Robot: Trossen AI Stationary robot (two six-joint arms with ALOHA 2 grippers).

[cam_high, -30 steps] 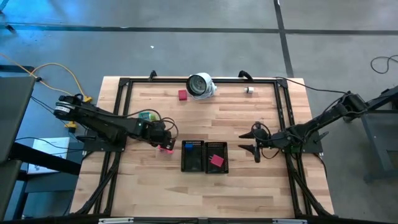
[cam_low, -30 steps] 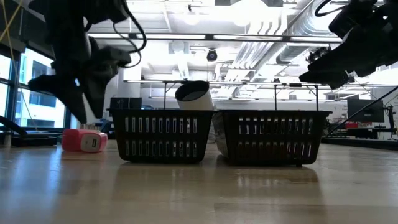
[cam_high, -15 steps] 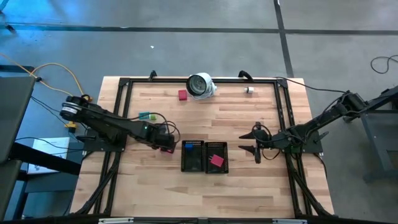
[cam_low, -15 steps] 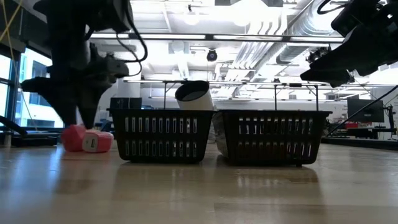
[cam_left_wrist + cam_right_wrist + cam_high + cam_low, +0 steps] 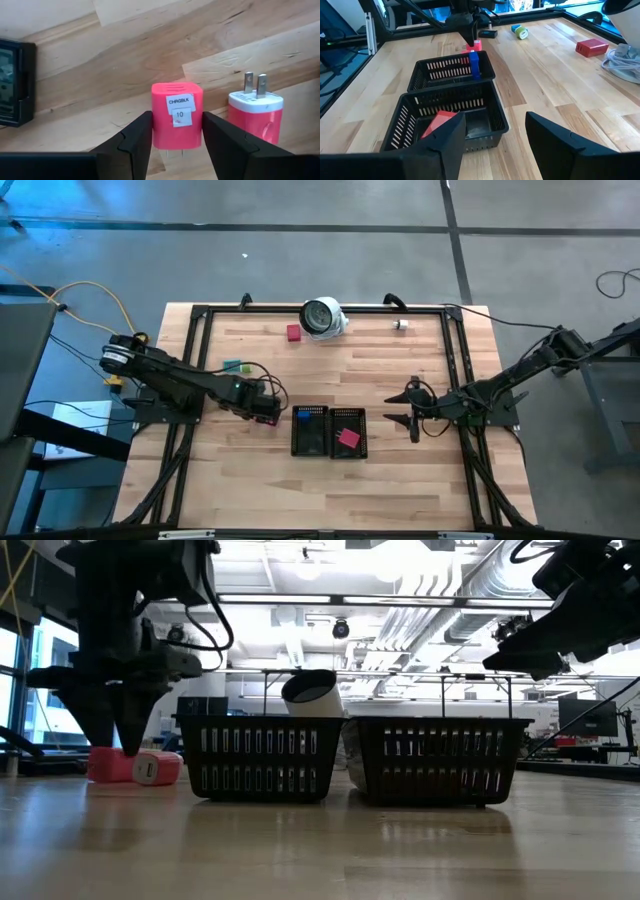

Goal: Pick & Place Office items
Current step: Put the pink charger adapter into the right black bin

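Wooden table (image 5: 370, 370), two black mesh trays (image 5: 329, 431) mid-front. Left tool (image 5: 172, 131) has its fingers around a pink charger block (image 5: 177, 115) beside the left tray, second pink charger (image 5: 255, 118) right next to it. Right tool (image 5: 492, 132) hangs released, gripping nothing, by the trays.

left arm: stretched low across the table's left half | left gripper (image 5: 268, 416): down at the tabletop, fingers (image 5: 137, 137) part open around a pink piece | right arm: raised, waiting at right | right gripper (image 5: 408, 409): fingers apart, empty
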